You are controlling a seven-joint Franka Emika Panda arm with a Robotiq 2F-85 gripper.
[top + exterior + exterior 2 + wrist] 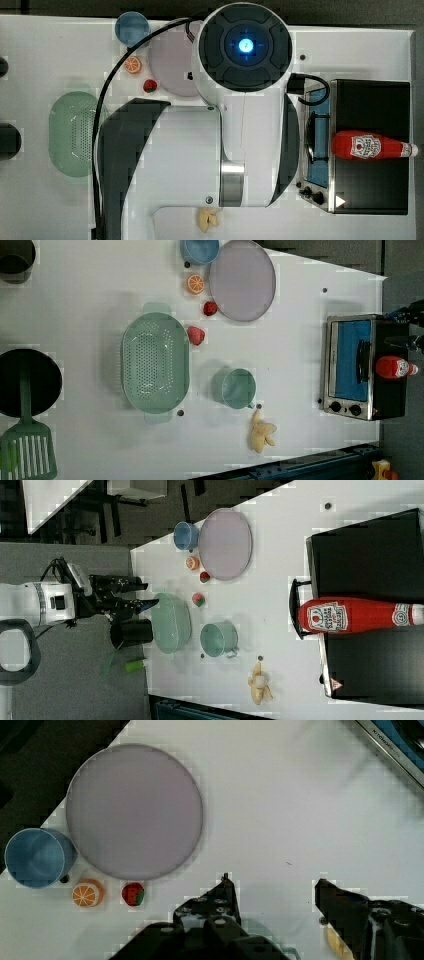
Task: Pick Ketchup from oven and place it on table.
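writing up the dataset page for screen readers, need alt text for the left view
A red ketchup bottle lies on top of a black toaster oven at the left view's right edge of a white table. Further left sit a green colander, green cup, purple plate, blue cup, strawberries and a banana.

The ketchup (357, 616), lying at the right view's right on top of the oven (370, 555), carries a white label with a red crest; its lettering is too small to read. A small triangular warning sign (335, 684) sits on the oven's lower corner.
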